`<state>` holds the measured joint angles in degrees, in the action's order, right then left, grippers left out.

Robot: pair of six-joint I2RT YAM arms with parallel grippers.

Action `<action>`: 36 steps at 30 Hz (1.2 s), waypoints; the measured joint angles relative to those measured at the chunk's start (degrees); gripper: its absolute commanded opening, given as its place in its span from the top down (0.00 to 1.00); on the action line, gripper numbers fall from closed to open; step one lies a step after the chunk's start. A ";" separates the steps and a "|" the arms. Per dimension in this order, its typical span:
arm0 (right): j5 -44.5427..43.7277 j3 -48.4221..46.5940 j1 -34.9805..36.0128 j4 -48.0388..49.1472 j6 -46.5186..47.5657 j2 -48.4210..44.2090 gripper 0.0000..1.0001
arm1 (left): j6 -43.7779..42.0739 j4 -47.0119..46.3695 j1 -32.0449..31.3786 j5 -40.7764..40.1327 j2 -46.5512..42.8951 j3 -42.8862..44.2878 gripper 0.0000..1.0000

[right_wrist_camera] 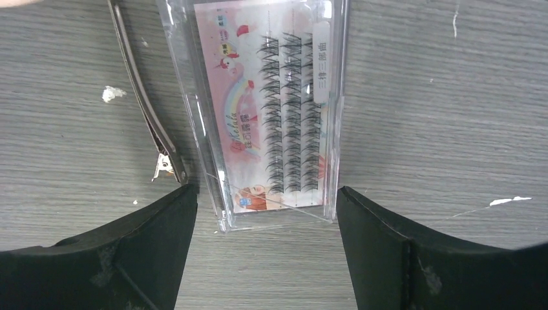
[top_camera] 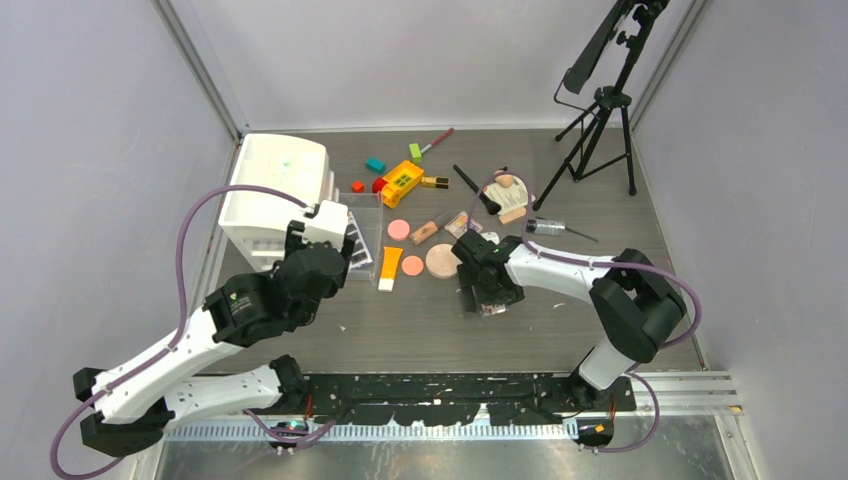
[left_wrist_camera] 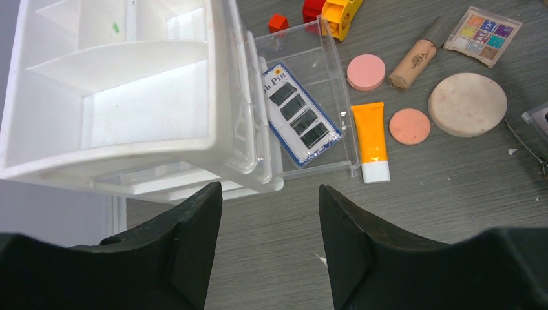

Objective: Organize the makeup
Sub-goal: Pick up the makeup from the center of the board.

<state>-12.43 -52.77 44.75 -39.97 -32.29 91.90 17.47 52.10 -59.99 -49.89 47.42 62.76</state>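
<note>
Right gripper (right_wrist_camera: 265,194) spread — lash case (right_wrist_camera: 271,110) between, flat

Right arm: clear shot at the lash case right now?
Likely yes. The right pincer hangs open over the lash case, jaws on either side; the hair clip lies beside it, apart.

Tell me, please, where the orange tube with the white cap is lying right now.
In the top view the orange tube lies left of centre, between the open clear drawer on its left and the small peach compact on its right.
</note>
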 measured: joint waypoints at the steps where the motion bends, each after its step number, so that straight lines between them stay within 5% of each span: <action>1: 0.09 -0.33 -0.13 0.11 0.26 0.39 0.17 | 0.00 0.00 0.00 0.00 0.00 0.00 0.41; 8: 1.20 -0.63 -1.40 0.94 0.68 0.83 0.40 | -0.04 0.00 0.02 0.00 0.11 0.00 0.41; 24: -16.20 -6.67 -3.15 -7.61 -1.84 -2.19 0.45 | -0.13 0.00 0.13 -0.04 -0.55 0.00 0.42; 31: -13.00 -12.44 -2.71 -2.16 -1.68 -2.49 0.48 | 0.07 0.00 0.13 -0.59 -2.71 -0.02 0.43; 36: -1.46 -13.99 -2.51 8.66 -3.93 -2.32 0.50 | 0.33 0.00 0.13 -1.92 -5.07 -0.09 0.43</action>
<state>-13.89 -66.76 42.24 -31.31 -36.23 89.58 17.80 52.10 -59.86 -51.81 42.35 62.67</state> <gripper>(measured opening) 0.681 0.569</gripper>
